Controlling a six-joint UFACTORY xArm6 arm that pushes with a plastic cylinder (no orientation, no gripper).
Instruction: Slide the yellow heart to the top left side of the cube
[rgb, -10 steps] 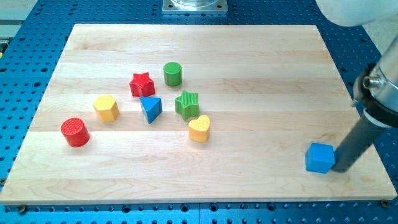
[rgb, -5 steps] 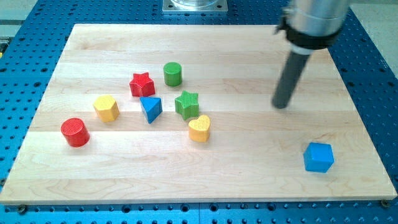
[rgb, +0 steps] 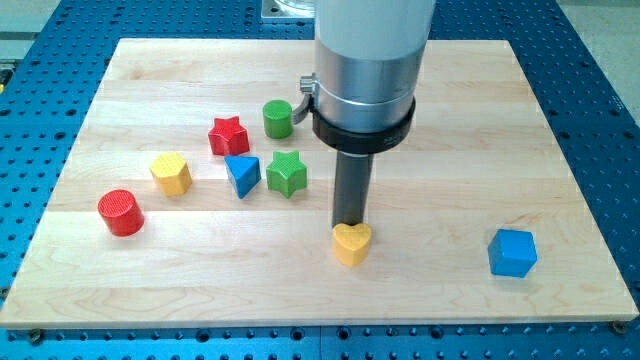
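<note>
On the board there are eight blocks: two red (rgb: 229, 135), two green (rgb: 287, 173), two yellow (rgb: 351, 243) and two blue (rgb: 513, 253).

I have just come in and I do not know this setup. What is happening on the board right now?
A robot arm with a straight dark rod is pushing blocks on a wooden board. My tip stands right at the top edge of the yellow heart, near the view's bottom centre. The blue cube lies well to the view's right, apart from the heart, so the heart is not yet at its top left side. The other blocks sit in a group at the view's left, untouched by the tip.
</note>
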